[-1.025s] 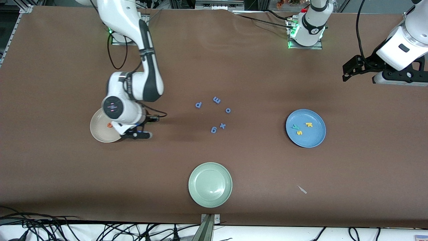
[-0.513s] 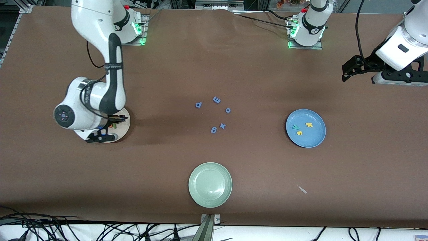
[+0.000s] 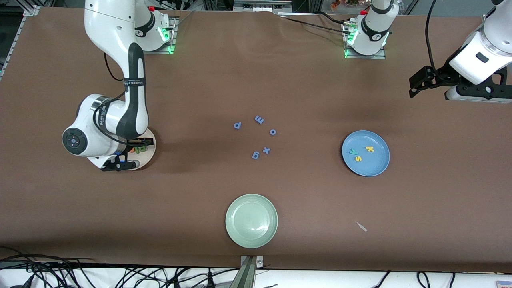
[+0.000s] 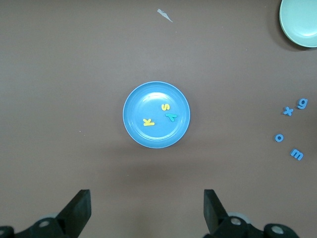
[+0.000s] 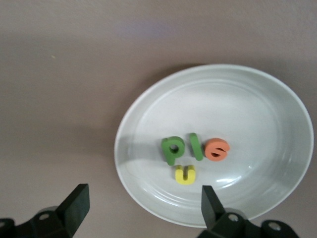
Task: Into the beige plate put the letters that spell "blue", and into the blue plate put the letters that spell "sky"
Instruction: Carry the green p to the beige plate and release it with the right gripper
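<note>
The beige plate [image 3: 149, 155] sits toward the right arm's end of the table. In it lie the olive-green p [image 5: 172, 148], the dark green l [image 5: 196, 146], the orange e [image 5: 217, 149] and the yellow u [image 5: 185, 174]. My right gripper [image 5: 143, 208] hangs open over the plate's edge [image 5: 257, 99], with nothing between its fingers. The blue plate [image 3: 376, 164] holds the yellow k [image 3: 369, 149], the yellow s [image 3: 358, 158] and the teal y [image 3: 353, 151]. My left gripper [image 4: 146, 210] waits open, raised over the table at the left arm's end, and the blue plate [image 4: 148, 96] shows in its view.
A pale green plate [image 3: 251, 221] stands nearest the front camera at mid-table. Several blue-purple letters [image 3: 256, 155] lie scattered between the beige and blue plates. A small pale scrap [image 3: 361, 227] lies nearer the camera than the blue plate.
My right arm's wrist swung toward its end of the table above the beige plate, and its gripper opened. Green and orange letters now show in the plate. The left arm stayed still.
</note>
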